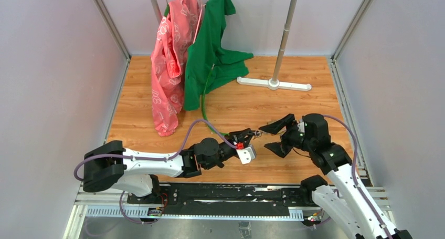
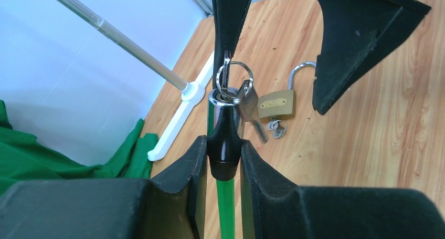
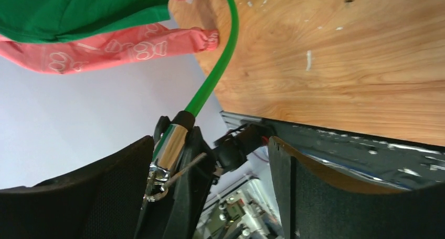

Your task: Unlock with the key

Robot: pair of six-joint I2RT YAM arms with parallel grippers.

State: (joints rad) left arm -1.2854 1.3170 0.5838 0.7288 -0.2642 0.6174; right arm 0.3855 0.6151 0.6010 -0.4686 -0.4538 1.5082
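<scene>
My left gripper (image 2: 222, 142) is shut on the black head (image 2: 224, 163) of the green cable lock (image 1: 203, 100), held well above the table. The key (image 2: 225, 81) stands in the lock's chrome end (image 2: 222, 99), with a ring (image 2: 239, 73) and a second small key (image 2: 249, 103) dangling from it. My right gripper (image 1: 273, 138) is open around that end. One of its fingers (image 2: 231, 18) is next to the key and the other (image 2: 362, 44) stands well off to the side. In the right wrist view the chrome end (image 3: 170, 147) and ring (image 3: 154, 190) lie by my left-hand finger (image 3: 78, 197).
A brass padlock (image 2: 277, 103) with its bunch of keys (image 2: 276, 127) lies on the wooden table (image 1: 315, 100) under the grippers. A pink garment (image 1: 170, 55) and a green garment (image 1: 210, 50) hang from a rack whose white foot (image 1: 273, 83) stands at the back.
</scene>
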